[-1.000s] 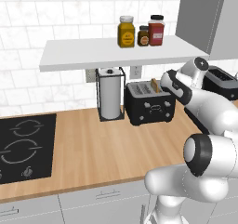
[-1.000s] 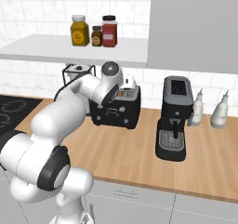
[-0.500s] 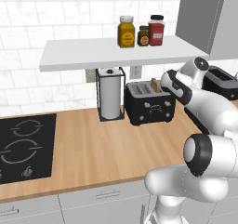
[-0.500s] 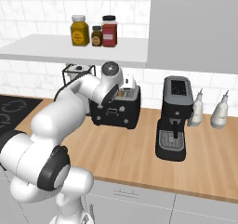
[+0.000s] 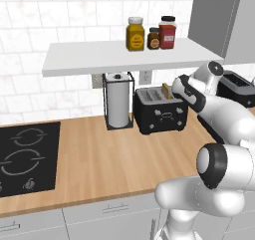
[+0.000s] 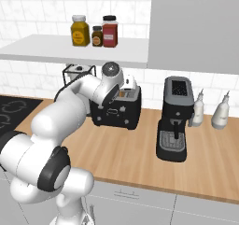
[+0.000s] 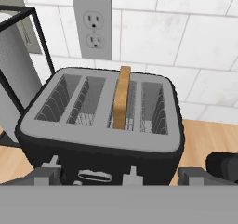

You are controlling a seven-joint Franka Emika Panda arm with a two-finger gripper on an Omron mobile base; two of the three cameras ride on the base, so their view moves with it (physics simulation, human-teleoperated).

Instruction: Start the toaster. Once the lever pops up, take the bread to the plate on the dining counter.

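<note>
The black toaster (image 5: pixel 160 112) stands on the wall counter against the tiles, its top slots facing my hand camera (image 7: pixel 104 108). A slice of bread (image 7: pixel 122 97) stands on edge in one slot, its tan crust poking above the top (image 5: pixel 166 90). My gripper (image 7: pixel 122 175) hovers just above and in front of the toaster's right end (image 5: pixel 176 91). It is open, its fingertips (image 7: pixel 46 174) spread wide with nothing between them. The toaster's pale knobs show on its front (image 6: pixel 113 111). The plate and the dining counter are out of view.
A paper towel roll in a black wire holder (image 5: pixel 118 107) stands just left of the toaster. A black coffee machine (image 6: pixel 175 119) and two white bottles (image 6: pixel 198 108) stand to its right. A shelf with jars (image 5: pixel 149 34) hangs overhead. A black hob (image 5: pixel 25 157) lies at the left.
</note>
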